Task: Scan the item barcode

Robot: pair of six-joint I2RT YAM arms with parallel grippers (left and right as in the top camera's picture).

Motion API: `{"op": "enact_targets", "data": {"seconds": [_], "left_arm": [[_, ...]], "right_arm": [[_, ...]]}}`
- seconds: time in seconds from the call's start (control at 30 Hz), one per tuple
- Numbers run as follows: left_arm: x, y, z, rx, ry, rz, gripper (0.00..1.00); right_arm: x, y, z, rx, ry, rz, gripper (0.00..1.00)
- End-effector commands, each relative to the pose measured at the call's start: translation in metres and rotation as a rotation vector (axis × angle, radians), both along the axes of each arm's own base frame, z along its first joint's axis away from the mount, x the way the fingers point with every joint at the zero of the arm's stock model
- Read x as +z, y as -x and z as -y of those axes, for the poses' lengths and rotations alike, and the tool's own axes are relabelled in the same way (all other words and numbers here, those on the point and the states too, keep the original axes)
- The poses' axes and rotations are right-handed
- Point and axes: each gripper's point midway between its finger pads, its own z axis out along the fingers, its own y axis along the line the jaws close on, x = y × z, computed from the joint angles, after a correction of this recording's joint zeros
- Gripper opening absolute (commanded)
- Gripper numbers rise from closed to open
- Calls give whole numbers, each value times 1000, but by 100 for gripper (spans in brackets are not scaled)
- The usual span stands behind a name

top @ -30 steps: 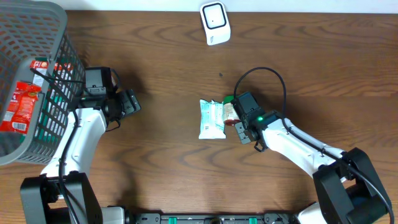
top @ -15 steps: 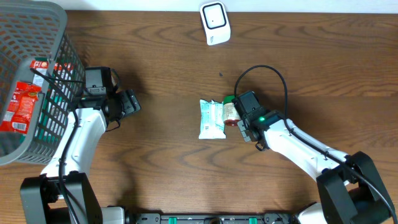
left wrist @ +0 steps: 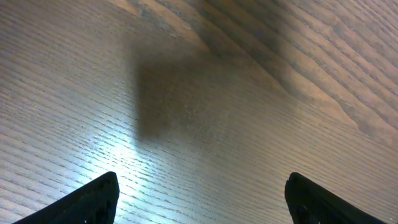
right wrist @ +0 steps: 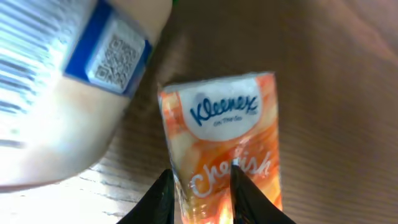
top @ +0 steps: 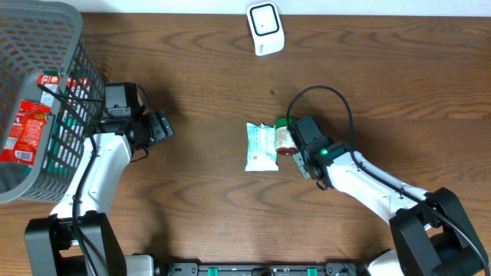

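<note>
A grey mesh basket [top: 31, 38] stands at the worktop's [top: 192, 77] left edge with a red packet [top: 29, 132] inside. A white-and-teal pouch [top: 261, 146] lies mid-worktop.

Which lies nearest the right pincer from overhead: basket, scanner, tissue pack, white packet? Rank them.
1. Tissue pack, at the right pincer fingertips.
2. White packet, just left of it.
3. Scanner, top centre.
4. Basket, far left.

The wooden table [top: 199, 69] showed a smooth, grained brown top with a soft sheen under the light. The Kleenex pack [right wrist: 221, 143] and the white packet [top: 261, 147] wore glossy plastic film; the grey basket [top: 38, 31] was matt plastic mesh, the scanner [top: 265, 28] smooth white plastic.
</note>
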Motion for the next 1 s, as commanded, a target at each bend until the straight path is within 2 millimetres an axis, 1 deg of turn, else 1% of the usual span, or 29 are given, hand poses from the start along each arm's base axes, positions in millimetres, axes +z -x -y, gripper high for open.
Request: {"op": "enact_targets", "data": {"seconds": [0.0,0.1,0.17,0.23,0.33,0.37,0.43,0.5,0.53,0.63,0.7,0.73,0.8,0.83,0.9,0.97], "left_arm": [[7,-4,-3,8,-6,22,86],[7,-4,-3,8,-6,22,86],[7,-4,-3,8,-6,21,86],[7,-4,-3,8,-6,22,86],[7,-4,-3,8,-6,21,86],[7,-4,-3,8,-6,21,86],[7,-4,-3,8,-6,22,86],[7,-4,-3,8,-6,22,86],[7,-4,-3,8,-6,22,86],[7,-4,-3,8,-6,22,86],[7,-4,-3,8,-6,22,86],[7,-4,-3,8,-6,22,86],[7,-4,-3,8,-6,21,86],[7,-4,-3,8,-6,22,86],[7,-4,-3,8,-6,21,86],[7,-4,-3,8,-6,21,86]], "right_arm": [[-7,8,10,2,26,6,24],[-10,8,11,0,22,12,20],[-9,5,12,-10,21,25,13],[-6,0,16,-46,9,39,2],[4,-7,22,-126,-29,65,1],[10,-10,23,-143,-48,72,1],[26,-16,18,-148,-123,78,1],[49,-23,8,-142,-239,86,1],[65,-27,3,-145,-320,92,1],[100,-30,-4,-180,-528,89,1],[119,-30,-7,-207,-679,72,1],[125,-30,-7,-225,-751,58,1],[130,-29,-6,-269,-873,13,1],[129,-28,-5,-283,-918,-12,1],[126,-26,-4,-293,-994,-55,1],[119,-23,-7,-284,-1068,-103,1]]}}
